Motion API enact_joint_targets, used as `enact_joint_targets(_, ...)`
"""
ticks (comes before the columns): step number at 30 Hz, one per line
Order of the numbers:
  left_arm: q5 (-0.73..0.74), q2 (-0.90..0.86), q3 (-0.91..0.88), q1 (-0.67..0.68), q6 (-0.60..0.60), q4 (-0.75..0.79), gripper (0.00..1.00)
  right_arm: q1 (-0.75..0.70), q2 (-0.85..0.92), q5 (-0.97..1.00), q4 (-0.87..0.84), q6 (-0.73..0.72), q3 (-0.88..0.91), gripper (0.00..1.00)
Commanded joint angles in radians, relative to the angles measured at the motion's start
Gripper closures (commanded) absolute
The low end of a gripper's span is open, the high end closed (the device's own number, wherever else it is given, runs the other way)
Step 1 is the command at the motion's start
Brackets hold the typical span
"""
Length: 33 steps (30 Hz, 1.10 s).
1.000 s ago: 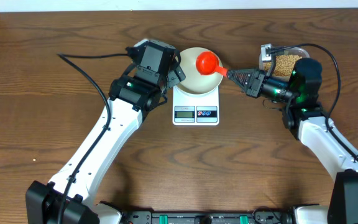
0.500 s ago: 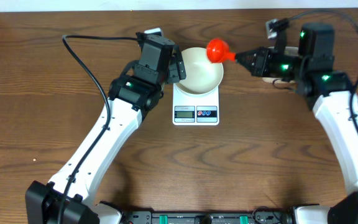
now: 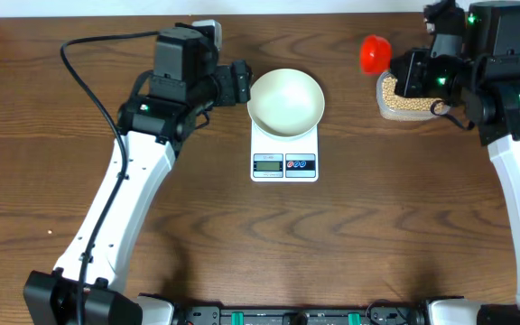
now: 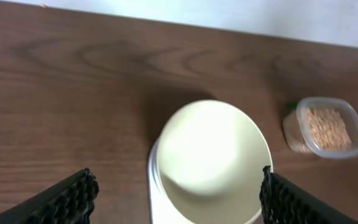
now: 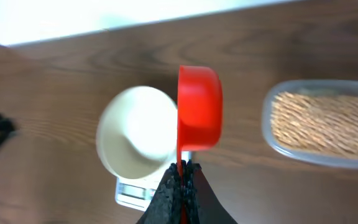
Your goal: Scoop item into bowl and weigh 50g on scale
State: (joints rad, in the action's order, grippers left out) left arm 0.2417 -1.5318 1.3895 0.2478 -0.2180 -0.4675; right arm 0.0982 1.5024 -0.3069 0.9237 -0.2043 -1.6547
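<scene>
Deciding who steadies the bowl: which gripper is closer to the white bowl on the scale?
Left. The left gripper is open right beside the white bowl, on its left; the right gripper, shut on the red scoop, is farther right, by the bean tub.

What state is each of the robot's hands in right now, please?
Left hand: open, holding nothing.
Right hand: closed on the handle of the red scoop.
</scene>
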Motion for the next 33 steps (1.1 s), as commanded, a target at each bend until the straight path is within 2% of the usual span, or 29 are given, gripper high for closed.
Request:
enact_joint_targets(1,0.087,-0.004,0.019,-0.003,0.064,-0.009,0.14,-0.002,-0.004,0.126,0.023,0.058,-0.006,0.99)
enact_joint_targets(19,0.087,-0.157,0.019,-0.003,0.068,0.067,0.16,-0.026,-0.003,0.159,0.068,0.09,0.016,0.99)
enact_joint_targets(33,0.091,-0.274,0.019,0.0,0.037,0.058,0.24,-0.026,-0.003,0.159,0.082,0.09,0.048,0.99)
